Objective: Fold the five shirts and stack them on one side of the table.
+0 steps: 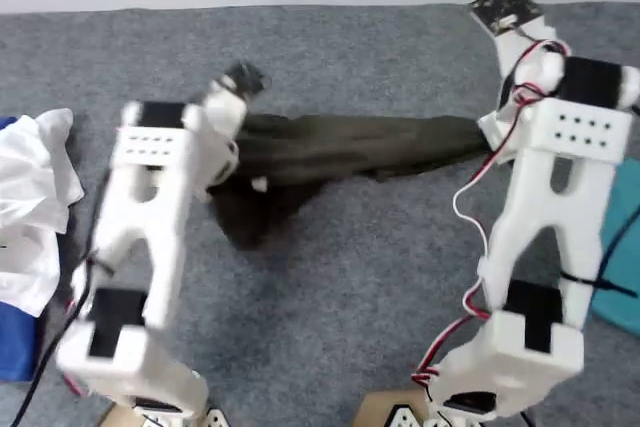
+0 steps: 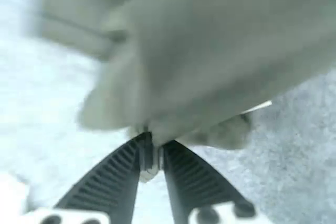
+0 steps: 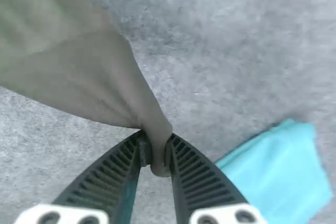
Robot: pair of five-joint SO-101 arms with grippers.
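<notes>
The grey, felt-like worktop (image 1: 380, 277) lies beneath both end effectors and carries everything else. An olive shirt (image 1: 340, 152) is the largest thing on it, drawn out into a long band between the two end effectors. Part of its cloth bunches and sags onto the worktop just below the left end effector's side.

A crumpled white shirt (image 1: 30, 197) lies well outside the left end effector, on the side away from the olive shirt. It rests over a blue shirt (image 1: 15, 342), which shows at its top and bottom edges. A teal shirt (image 3: 278, 171) lies flat on the worktop near the right end effector, on its outer side, apart from the olive cloth.

The left end effector (image 2: 151, 148) is clenched on the olive shirt, with a thick fold of fabric rising from between its ribbed black fingers (image 2: 121, 169). The right end effector (image 3: 155, 153) is likewise clamped on the olive shirt's other end, which narrows to a pinched point between its fingers (image 3: 191, 174) and spreads wider away from them.
</notes>
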